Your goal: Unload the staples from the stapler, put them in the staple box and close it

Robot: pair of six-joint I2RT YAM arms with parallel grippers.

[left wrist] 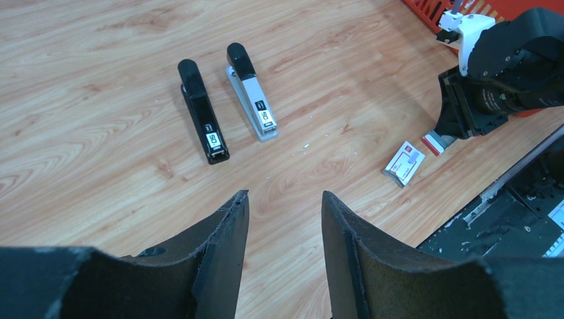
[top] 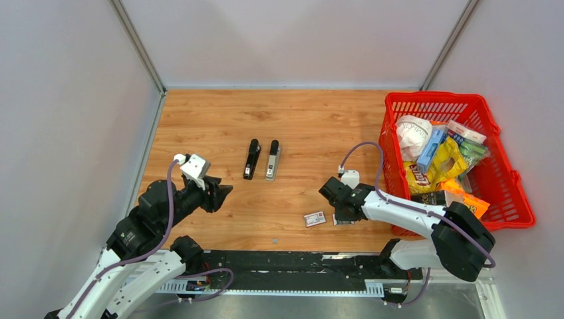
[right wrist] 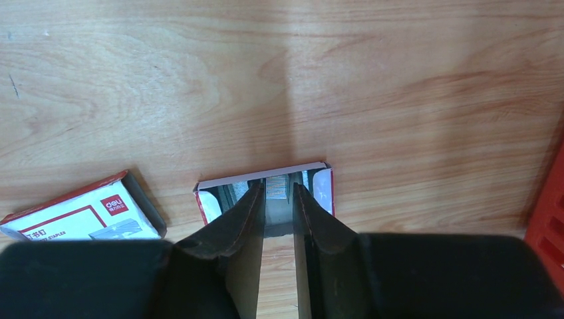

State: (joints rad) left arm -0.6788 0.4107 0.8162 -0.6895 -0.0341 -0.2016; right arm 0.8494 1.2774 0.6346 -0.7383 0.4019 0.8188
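Note:
Two shut staplers lie side by side mid-table: a black stapler (top: 251,159) (left wrist: 203,113) and a grey stapler (top: 273,159) (left wrist: 253,93). My left gripper (top: 225,191) (left wrist: 284,194) is open and empty, held above the table near and to the left of them. My right gripper (top: 337,214) (right wrist: 278,189) reaches into a small open red-and-white cardboard tray (right wrist: 324,189) (left wrist: 433,141). Its fingers sit close together on a ribbed silvery strip of staples (right wrist: 279,181). Other staples lie in the tray beside the fingers.
The red-and-white box sleeve (top: 314,218) (left wrist: 404,163) (right wrist: 73,212) lies just left of the tray. A red basket (top: 432,96) full of packets stands at the right, close to my right arm. Grey walls enclose the table.

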